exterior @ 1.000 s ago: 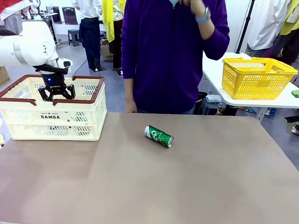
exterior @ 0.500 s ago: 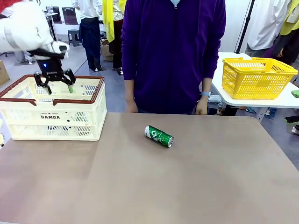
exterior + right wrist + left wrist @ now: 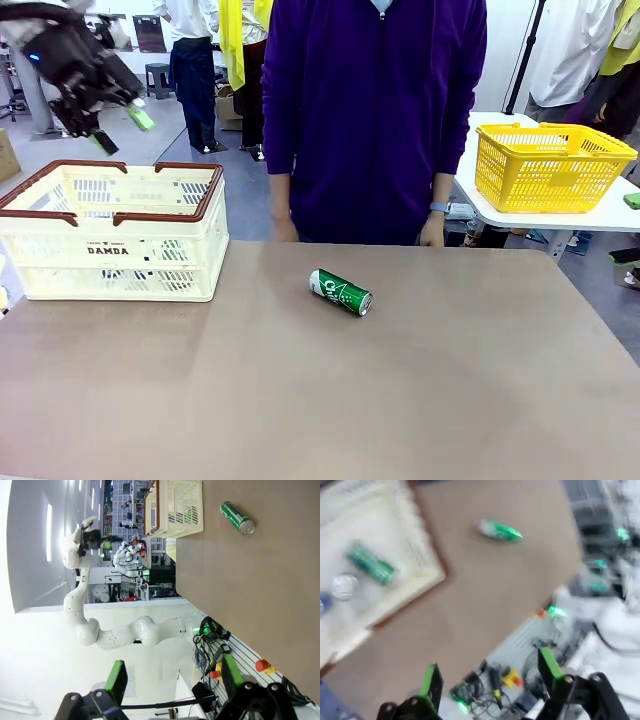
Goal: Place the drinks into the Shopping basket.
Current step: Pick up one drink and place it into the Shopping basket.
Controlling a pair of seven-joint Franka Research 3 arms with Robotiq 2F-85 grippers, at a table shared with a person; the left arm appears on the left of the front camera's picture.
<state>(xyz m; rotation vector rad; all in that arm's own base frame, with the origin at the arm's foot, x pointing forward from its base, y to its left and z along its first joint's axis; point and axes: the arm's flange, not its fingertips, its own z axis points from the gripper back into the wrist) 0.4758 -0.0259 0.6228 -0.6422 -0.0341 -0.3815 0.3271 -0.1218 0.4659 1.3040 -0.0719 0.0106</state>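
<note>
Left hand (image 3: 115, 128) raised above the Shopping basket (image 3: 115, 235), fingers apart, empty. Basket holds a green can (image 3: 371, 566) (blurred in left wrist view). Second green can (image 3: 340, 292) lies mid-tabletop (image 3: 400, 400), well apart. Right hand (image 3: 172, 682) fingers apart, empty.

Green can (image 3: 340, 292) on its side mid-table, cream DAMDA basket (image 3: 112, 262) at the table's far-left corner — another green can (image 3: 370, 565) inside

Left claw (image 3: 115, 125) raised, agape; right claw (image 3: 172, 680) agape.
</note>
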